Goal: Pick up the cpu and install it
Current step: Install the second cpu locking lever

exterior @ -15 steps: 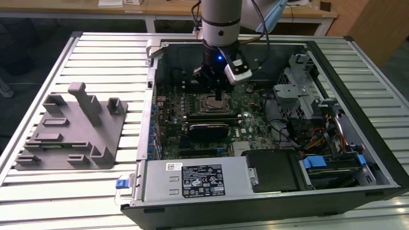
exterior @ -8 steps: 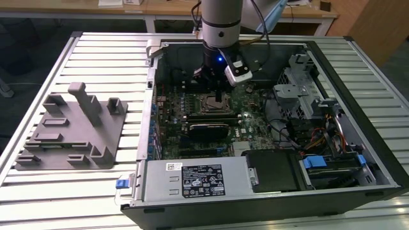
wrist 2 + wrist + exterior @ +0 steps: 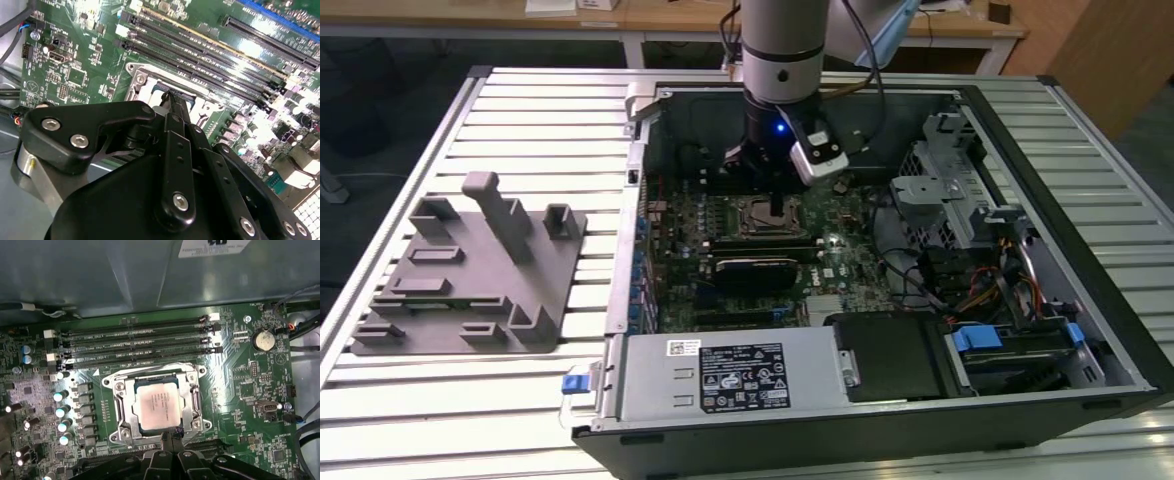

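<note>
The cpu (image 3: 159,409) – seated in socket (image 3: 125,410), hand (image 3: 171,436) closed at its edge

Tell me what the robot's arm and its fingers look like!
The arm is a thick silver-grey tube with black cables running beside it. Lower down it turns black, with a small blue light glowing on it and a white and grey camera box bolted to the side. The gripper is made of black, rounded metal links held with shiny silver screws, ending in slim black fingers.
</note>
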Available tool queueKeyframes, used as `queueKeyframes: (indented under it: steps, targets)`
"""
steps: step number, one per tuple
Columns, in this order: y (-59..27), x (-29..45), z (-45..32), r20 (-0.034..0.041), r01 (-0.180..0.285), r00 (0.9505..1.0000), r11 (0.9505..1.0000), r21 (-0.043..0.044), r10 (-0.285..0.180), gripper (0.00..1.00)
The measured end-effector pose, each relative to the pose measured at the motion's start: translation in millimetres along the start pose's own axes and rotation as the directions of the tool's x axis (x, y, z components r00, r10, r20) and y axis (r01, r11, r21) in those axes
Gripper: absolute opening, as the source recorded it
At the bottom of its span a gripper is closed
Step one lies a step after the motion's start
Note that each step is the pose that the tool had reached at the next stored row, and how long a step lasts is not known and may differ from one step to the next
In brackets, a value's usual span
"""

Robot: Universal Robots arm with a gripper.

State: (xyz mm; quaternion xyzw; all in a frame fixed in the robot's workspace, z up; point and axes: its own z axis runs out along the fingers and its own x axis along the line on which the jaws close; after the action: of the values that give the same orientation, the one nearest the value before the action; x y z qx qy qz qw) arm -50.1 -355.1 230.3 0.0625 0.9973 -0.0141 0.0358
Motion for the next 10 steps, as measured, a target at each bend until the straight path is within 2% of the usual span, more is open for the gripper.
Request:
queueKeyframes:
  steps: [10]
  targets:
    - [-12.9,-1.6,0.8,0.0000,0.000,1.0000,1.0000,0.0000,0.000,0.11]
